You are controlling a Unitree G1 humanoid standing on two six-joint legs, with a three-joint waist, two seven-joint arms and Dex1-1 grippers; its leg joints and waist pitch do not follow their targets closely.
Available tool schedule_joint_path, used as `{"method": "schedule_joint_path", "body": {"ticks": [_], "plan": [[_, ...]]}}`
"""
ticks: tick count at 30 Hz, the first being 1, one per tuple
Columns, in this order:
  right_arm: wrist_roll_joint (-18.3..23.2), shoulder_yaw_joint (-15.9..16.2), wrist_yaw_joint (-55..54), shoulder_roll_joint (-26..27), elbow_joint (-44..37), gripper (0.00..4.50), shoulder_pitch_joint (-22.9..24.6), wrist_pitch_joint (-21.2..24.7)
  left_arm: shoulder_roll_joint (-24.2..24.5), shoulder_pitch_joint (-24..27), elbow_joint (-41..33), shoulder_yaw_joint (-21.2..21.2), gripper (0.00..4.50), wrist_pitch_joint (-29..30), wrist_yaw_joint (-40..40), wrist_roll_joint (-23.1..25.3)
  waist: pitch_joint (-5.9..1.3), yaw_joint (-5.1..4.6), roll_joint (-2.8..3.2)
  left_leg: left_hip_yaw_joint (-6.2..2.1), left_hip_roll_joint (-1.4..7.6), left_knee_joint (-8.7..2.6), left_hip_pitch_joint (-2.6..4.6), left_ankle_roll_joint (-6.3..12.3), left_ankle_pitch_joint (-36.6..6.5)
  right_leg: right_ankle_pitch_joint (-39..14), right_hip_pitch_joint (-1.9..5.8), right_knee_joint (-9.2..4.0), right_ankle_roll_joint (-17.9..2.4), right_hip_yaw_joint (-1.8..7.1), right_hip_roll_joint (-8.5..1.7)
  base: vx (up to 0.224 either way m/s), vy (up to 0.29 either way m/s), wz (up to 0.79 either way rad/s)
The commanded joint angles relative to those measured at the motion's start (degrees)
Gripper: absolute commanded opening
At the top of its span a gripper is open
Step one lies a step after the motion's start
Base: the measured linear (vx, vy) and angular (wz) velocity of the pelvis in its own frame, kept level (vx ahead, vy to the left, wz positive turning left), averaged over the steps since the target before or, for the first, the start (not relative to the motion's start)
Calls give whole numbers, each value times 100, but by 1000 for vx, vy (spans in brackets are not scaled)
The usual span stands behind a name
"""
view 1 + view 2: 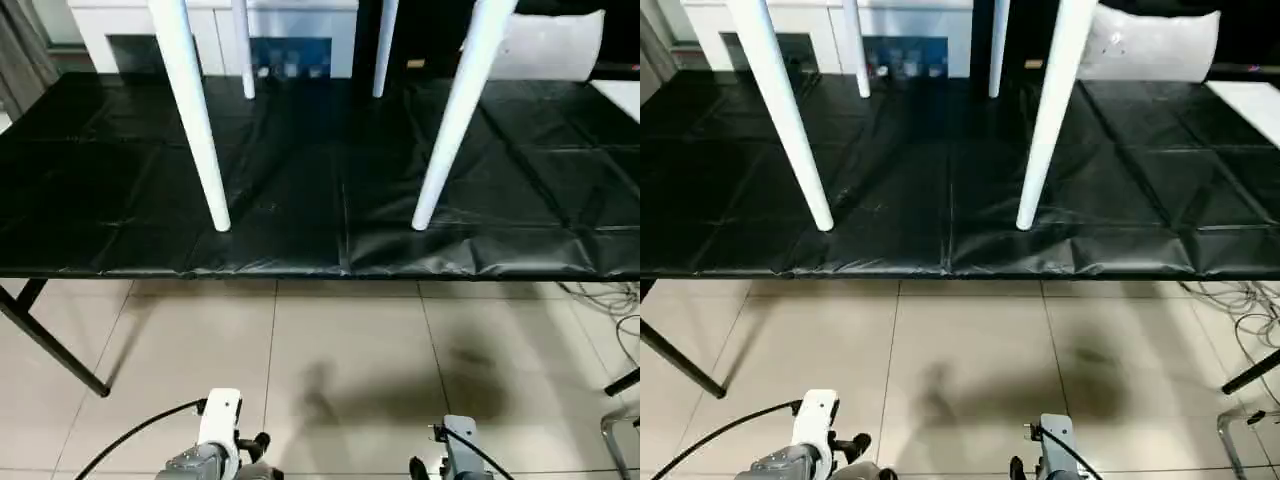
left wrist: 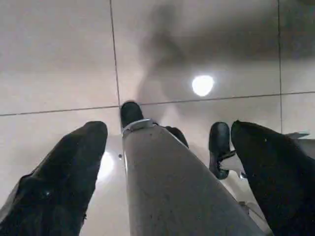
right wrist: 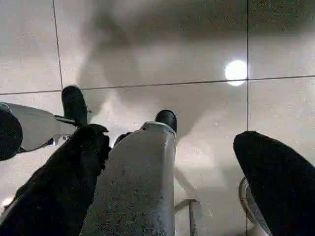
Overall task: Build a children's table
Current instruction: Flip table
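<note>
The children's table stands on its four white tapered legs on the black-covered work table. The near left leg [image 1: 196, 115] and the near right leg [image 1: 455, 110] rest their tips close to the front edge. Two far legs [image 1: 243, 55] [image 1: 384, 50] stand behind them. All four run out of the picture at the top. My arms hang low in front of the work table, well short of the legs. My left gripper [image 2: 167, 129] points down at the floor tiles, open and empty. My right gripper [image 3: 170, 135] is also open and empty above the tiles.
The black-covered work table [image 1: 320, 235] spans the whole width, and its folding leg [image 1: 55, 350] slants to the floor on the left. Beige floor tiles lie between it and me. Cables [image 1: 612, 300] and a metal frame [image 1: 617, 440] are at the right. A white cabinet [image 1: 130, 25] stands behind.
</note>
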Motion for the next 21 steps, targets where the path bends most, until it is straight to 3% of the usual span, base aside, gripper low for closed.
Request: {"method": "schedule_joint_path", "body": {"ticks": [1, 4, 8, 10, 12, 15, 16, 17, 19, 21], "plan": [[-16, 0, -6, -10, 20, 450, -23, 22, 0, -7, 18, -9, 447, -12, 18, 35, -228, 0, -34, -258, 647, -467, 142, 871, -944, 1919, 3, -383, -1554, 240, -714, 0, 0, 0], [-16, 0, -6, -10, 20, 450, -23, 22, 0, -7, 18, -9, 447, -12, 18, 35, -188, -1, -22, -269, 677, -523, 160, 773, -1397, 1287, -18, -434, -1575, 244, -715, 0, 0, 0], [-16, 0, -6, -10, 20, 450, -23, 22, 0, -7, 18, -9, 447, -12, 18, 35, -140, -3, -12, -266, 680, -592, 182, 369, -1894, 244, -45, -527, -1610, 282, -706, 0, 0, 0], [-16, 0, -6, -10, 20, 450, -23, 22, 0, -7, 18, -9, 447, -12, 18, 35, -117, -8, -7, -267, 682, -624, 204, 147, -2152, -107, -70, -568, -1584, 312, -713, 0, 0, 0], [-16, 0, -6, -10, 20, 450, -23, 22, 0, -7, 18, -9, 447, -12, 18, 35, -131, -7, -6, -268, 681, -636, 210, 66, -2115, -59, -57, -571, -1556, 319, -715, 0, 0, 0], [-16, 0, -6, -10, 20, 450, -23, 22, 0, -7, 18, -9, 447, -12, 18, 35, -167, -11, -25, -249, 674, -606, 176, 286, -1588, 761, -23, -508, -1531, 298, -700, 0, 0, 0], [-16, 0, -6, -10, 20, 450, -23, 22, 0, -7, 18, -9, 447, -12, 18, 35, -199, -3, -38, -233, 660, -540, 152, 610, -1103, 1506, 1, -448, -1513, 277, -710, 0, 0, 0], [-16, 0, -6, -10, 20, 450, -23, 22, 0, -7, 18, -9, 447, -12, 18, 35, -210, 2, -37, -226, 660, -504, 149, 791, -908, 1859, -2, -425, -1499, 264, -724, 0, 0, 0], [-16, 0, -6, -10, 20, 450, -23, 22, 0, -7, 18, -9, 447, -12, 18, 35, -200, 3, -43, -222, 665, -497, 147, 919, -904, 1978, -13, -418, -1480, 245, -722, 0, 0, 0], [-16, 0, -6, -10, 20, 450, -23, 22, 0, -7, 18, -9, 447, -12, 18, 35, -189, 3, -41, -226, 678, -515, 151, 909, -1050, 1796, -16, -432, -1484, 242, -726, 0, 0, 0]]}}
